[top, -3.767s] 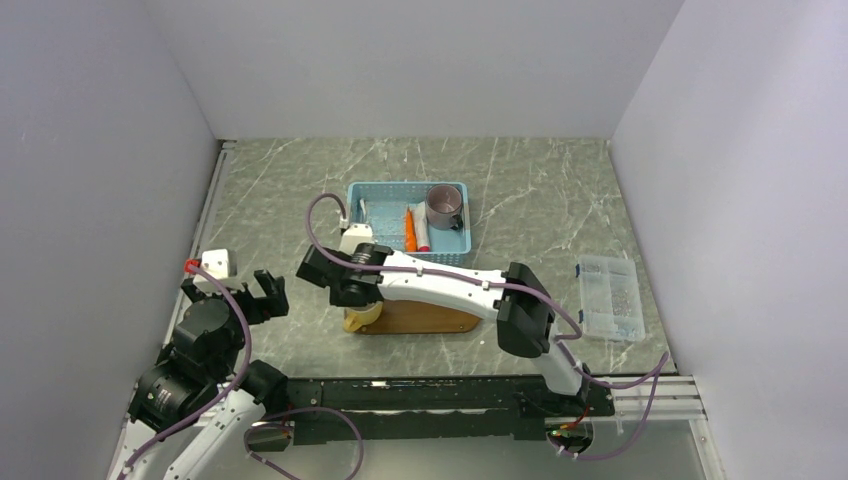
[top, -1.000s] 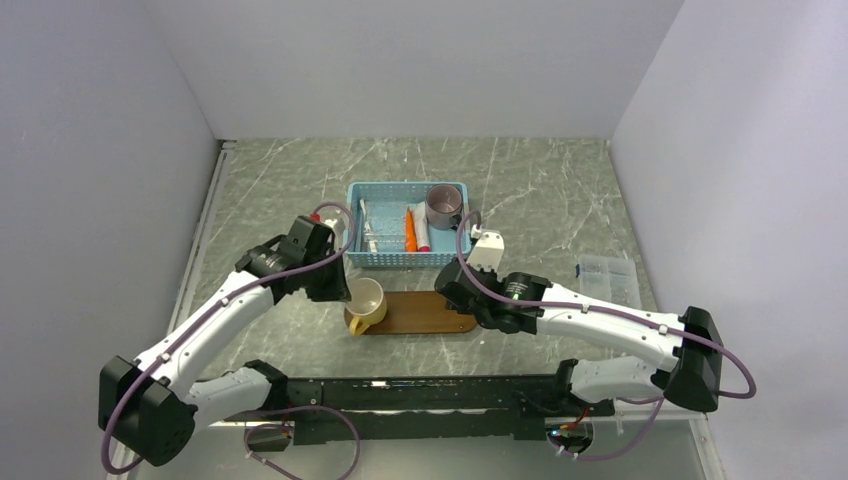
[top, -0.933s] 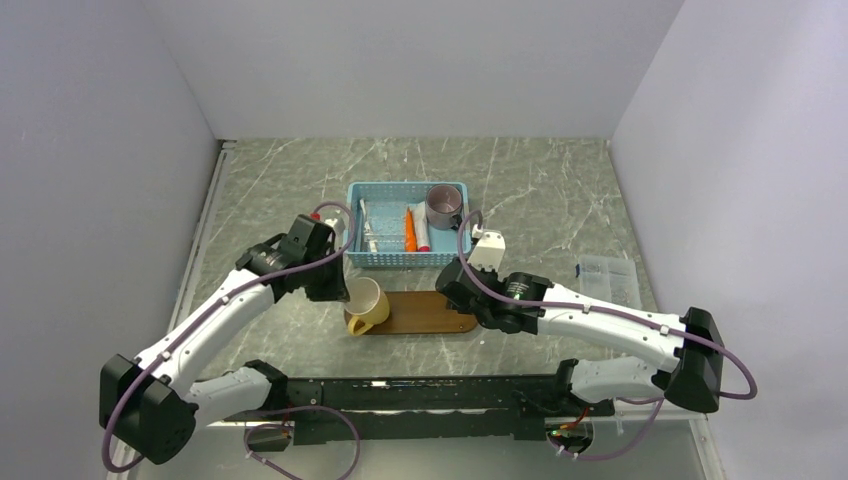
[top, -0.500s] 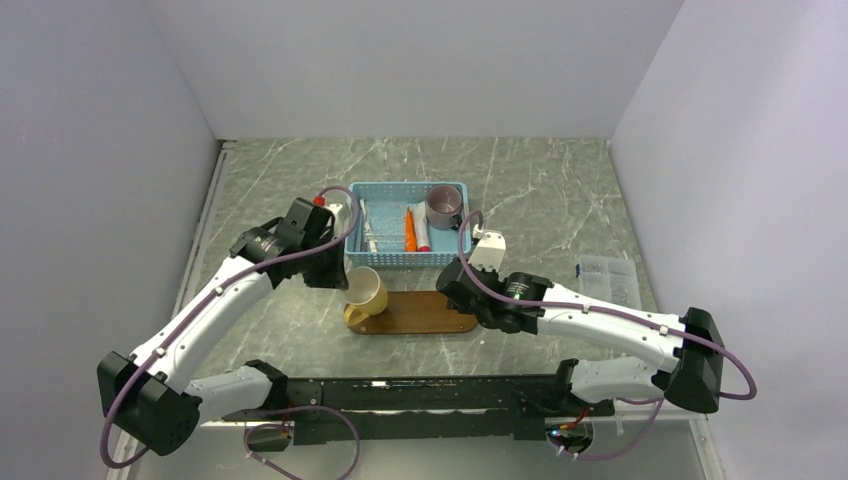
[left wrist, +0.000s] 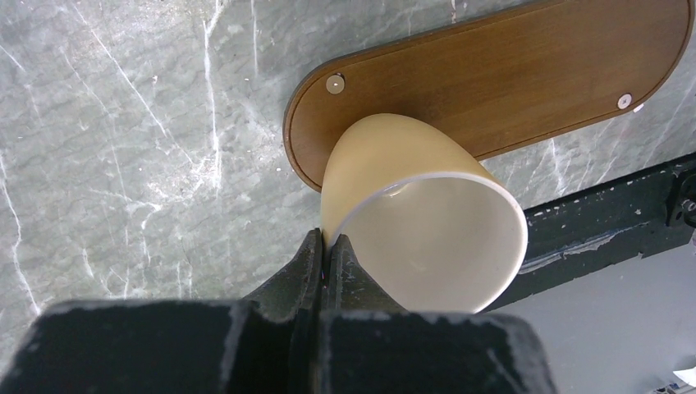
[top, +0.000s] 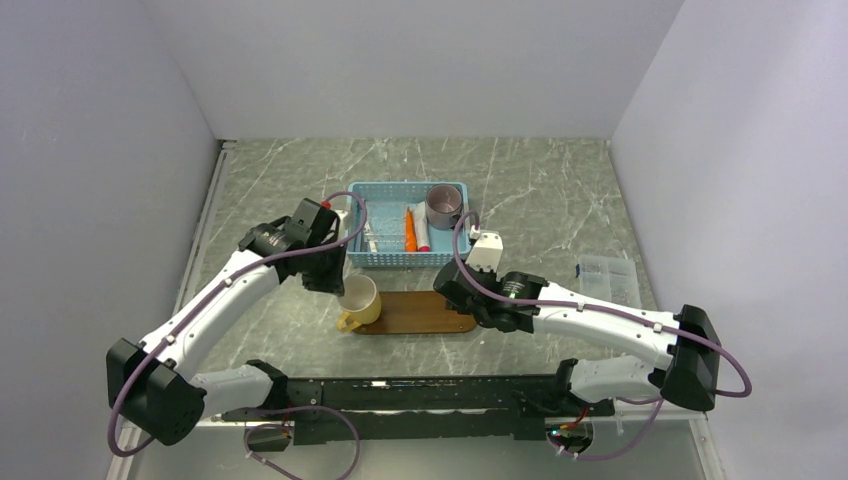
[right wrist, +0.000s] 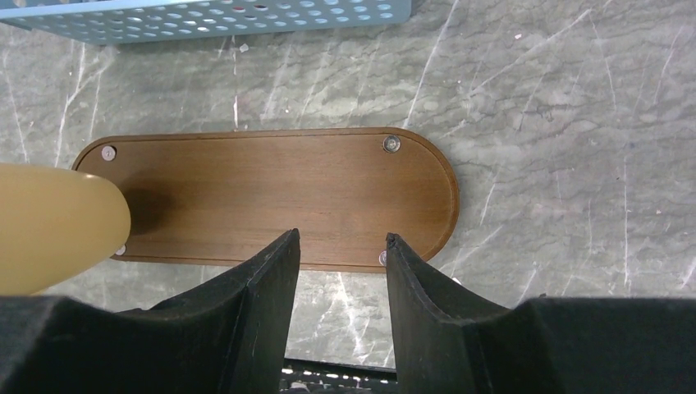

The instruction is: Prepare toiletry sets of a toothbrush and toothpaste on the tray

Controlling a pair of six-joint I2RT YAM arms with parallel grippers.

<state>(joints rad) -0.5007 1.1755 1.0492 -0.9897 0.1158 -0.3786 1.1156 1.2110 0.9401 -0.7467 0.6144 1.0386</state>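
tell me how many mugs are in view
2. A yellow mug, pinched at its rim by the left gripper, is tilted over the tray's left end. A mauve mug sits in the basket's right end. None looks hidden.

In the top view the tray (top: 430,312) lies at mid-frame, just below the basket (top: 405,186) and apart from it. The cup (top: 358,297) hangs tilted over the tray's left end, its rim pinched in my left gripper (left wrist: 328,249). My right gripper (right wrist: 341,238) sits above the tray's right half, fingers spread. Inside the basket the toothbrush (top: 365,228) lies at the left, the toothpaste (top: 410,230) in the middle and a second cup (top: 444,205) at the upper right. A small box (top: 608,283) lies well apart, at the right of the frame.
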